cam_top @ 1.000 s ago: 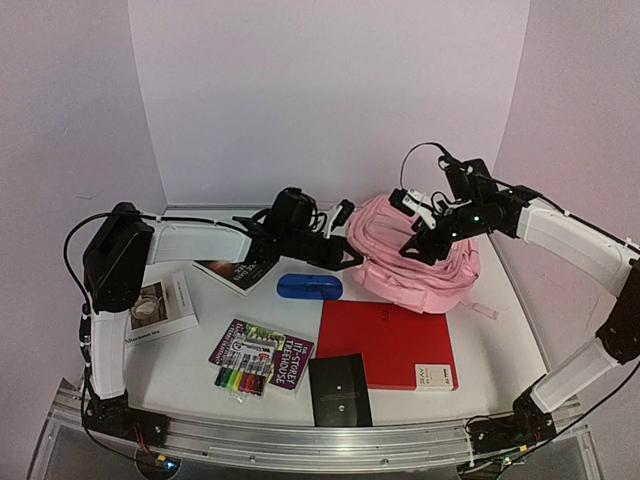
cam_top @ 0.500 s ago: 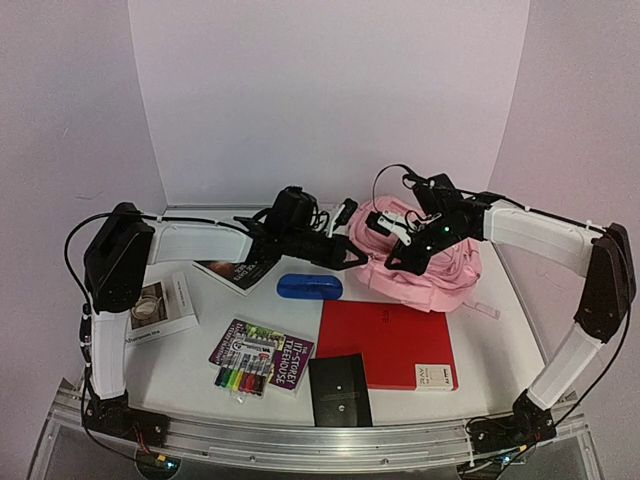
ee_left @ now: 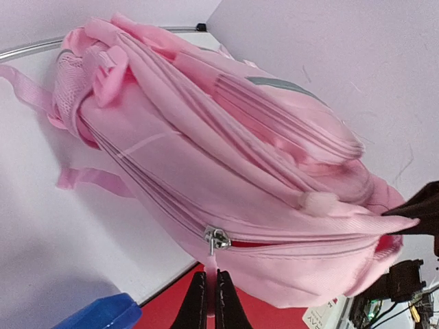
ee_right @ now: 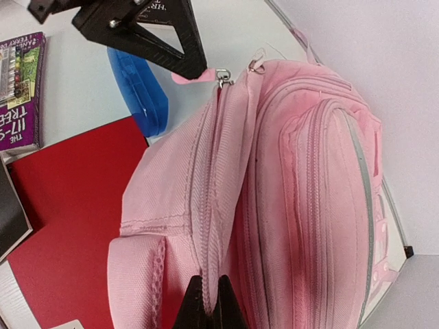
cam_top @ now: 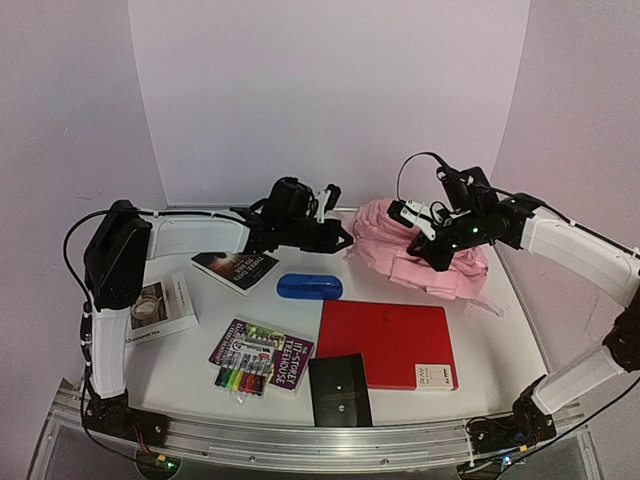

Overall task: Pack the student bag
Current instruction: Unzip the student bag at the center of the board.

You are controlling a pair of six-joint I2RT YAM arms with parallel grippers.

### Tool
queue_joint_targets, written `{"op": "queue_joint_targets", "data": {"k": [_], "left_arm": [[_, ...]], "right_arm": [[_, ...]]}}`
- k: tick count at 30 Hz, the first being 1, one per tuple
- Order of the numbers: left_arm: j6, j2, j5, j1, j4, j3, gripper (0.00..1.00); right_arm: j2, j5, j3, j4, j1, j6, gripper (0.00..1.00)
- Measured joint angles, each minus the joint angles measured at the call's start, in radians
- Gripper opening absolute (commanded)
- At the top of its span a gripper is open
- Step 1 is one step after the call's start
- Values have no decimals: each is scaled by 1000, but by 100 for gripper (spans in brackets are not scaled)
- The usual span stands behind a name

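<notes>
Along the bottom of the top view, a black notebook (cam_top: 340,390) lies close to the front edge of the table (cam_top: 500,340), its corner against a red folder (cam_top: 388,340) whose white corner label is too small to read. To its left a pack of coloured markers (cam_top: 240,381) rests on a purple book (cam_top: 268,350) on which you can read "TREEHOUSE". A white box (cam_top: 160,308) sits at the left edge. You have bare table between that box and the purple book, and a narrow strip right of the folder. Further up lie a blue case (cam_top: 310,285) and a dark book (cam_top: 236,268). The student bag (cam_top: 385,245) lies on its side at the upper right, close to the back wall and the right edge, with little room behind it. Your left fingers (cam_top: 343,243) are pinched tight on the pink zip pull (ee_right: 186,77); only the wrist views show this. Your right fingers (ee_right: 195,295) are clamped on the student bag's fabric beside the zip. The left wrist view alone shows red through the slightly parted zip.
</notes>
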Motion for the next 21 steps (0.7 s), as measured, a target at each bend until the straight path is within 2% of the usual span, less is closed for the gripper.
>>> {"op": "queue_joint_targets", "data": {"k": [7,15,21], "left_arm": [[-41,78,-78,14,-98,122,0],[-95,240,-122,44,-219,338,0],[-168,374,-75,70,-295,530,0]], "right_arm": [[-67,27,-16,-17,0,-39,0],[-142,41,-23,-60,0,-63,0],[-147,45,-24,-70,-1,-66,0]]}}
